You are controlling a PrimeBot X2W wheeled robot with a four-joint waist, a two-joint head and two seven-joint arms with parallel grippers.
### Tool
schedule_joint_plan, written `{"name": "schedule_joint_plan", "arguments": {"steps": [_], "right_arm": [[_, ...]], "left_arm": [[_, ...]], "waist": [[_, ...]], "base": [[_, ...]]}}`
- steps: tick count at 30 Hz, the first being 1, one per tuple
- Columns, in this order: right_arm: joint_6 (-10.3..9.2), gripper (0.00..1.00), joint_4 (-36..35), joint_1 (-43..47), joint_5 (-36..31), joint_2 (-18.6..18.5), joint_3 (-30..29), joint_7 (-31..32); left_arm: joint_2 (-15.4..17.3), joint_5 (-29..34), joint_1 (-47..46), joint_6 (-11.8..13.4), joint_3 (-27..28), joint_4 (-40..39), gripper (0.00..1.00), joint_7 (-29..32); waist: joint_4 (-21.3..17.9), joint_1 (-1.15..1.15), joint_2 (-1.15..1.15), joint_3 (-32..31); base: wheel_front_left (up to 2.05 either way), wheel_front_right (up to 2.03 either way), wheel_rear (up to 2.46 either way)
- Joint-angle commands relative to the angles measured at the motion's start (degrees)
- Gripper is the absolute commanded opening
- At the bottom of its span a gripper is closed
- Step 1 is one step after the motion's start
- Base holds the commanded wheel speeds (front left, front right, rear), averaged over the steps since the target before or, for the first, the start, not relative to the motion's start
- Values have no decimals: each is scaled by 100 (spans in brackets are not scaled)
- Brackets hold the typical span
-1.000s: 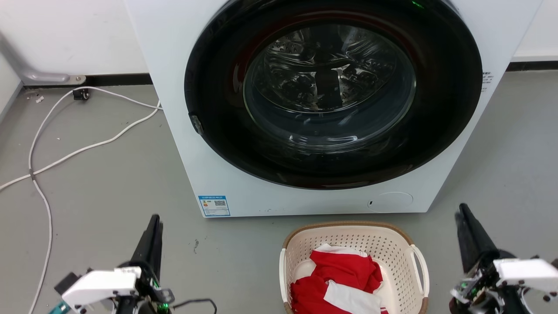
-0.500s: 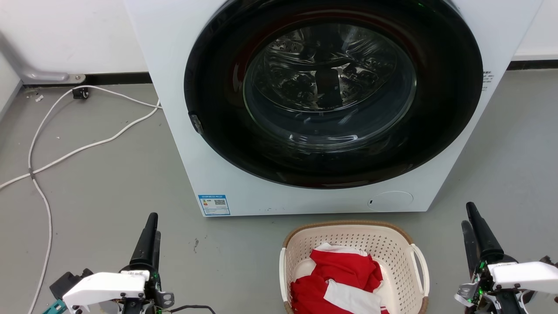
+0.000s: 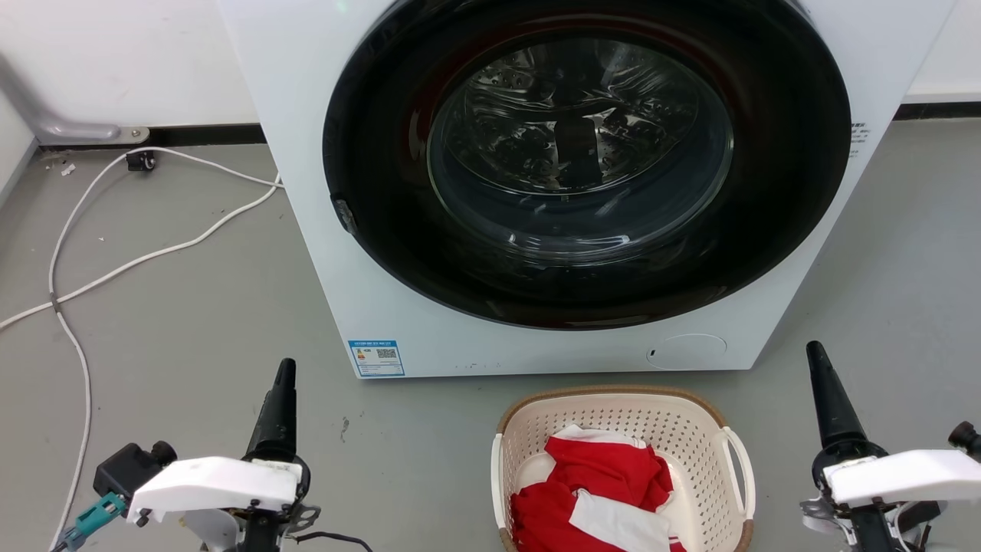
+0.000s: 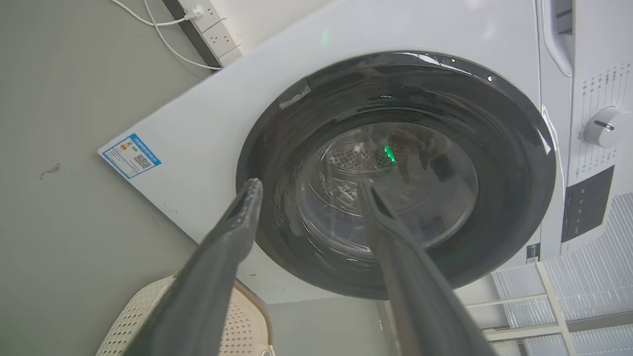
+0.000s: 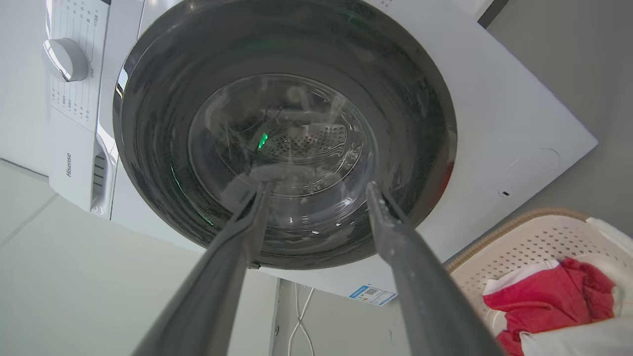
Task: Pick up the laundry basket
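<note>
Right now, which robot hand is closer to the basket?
The right hand; it stands much nearer the laundry basket than the left hand does.

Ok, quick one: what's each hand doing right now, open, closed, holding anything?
Left hand: open, fingers apart, holding nothing.
Right hand: open, fingers apart, holding nothing.

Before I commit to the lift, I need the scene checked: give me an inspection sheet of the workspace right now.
Surface: smooth grey floor, one small dark scuff.
Job's things: cream perforated plastic laundry basket with brown rim, standing on the floor, not gripped.
Clutter: red and white clothes inside the basket.
Grippers: left gripper open, right gripper open, both empty, flanking the basket.
Cables: white cable loose on floor, left side.
Surroundings: white front-loading washing machine, dark round door appears shut; white wall.
</note>
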Motion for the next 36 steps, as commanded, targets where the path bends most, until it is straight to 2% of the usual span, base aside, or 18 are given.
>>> {"name": "schedule_joint_plan", "arguments": {"steps": [1, 5, 14, 36], "right_arm": [[0, 100, -174, -7, -348, -18, 43, -64], [0, 100, -293, 45, -1016, -20, 116, -174], [0, 100, -424, 124, -1933, -24, 198, -356], [0, 100, -645, 260, -3626, -31, 283, -725]], "left_arm": [[21, 279, -71, 53, -43, -147, 100, -69], [23, 818, -40, 182, -151, -226, 100, -178], [26, 1652, 8, 329, -315, -334, 100, -359], [33, 3277, 82, 542, -579, -441, 100, -730]], "waist": [[1, 0, 0, 1], [1, 0, 0, 6], [1, 0, 0, 4], [9, 0, 0, 9]], "base": [[0, 0, 0], [0, 0, 0], [0, 0, 0], [0, 0, 0]]}}
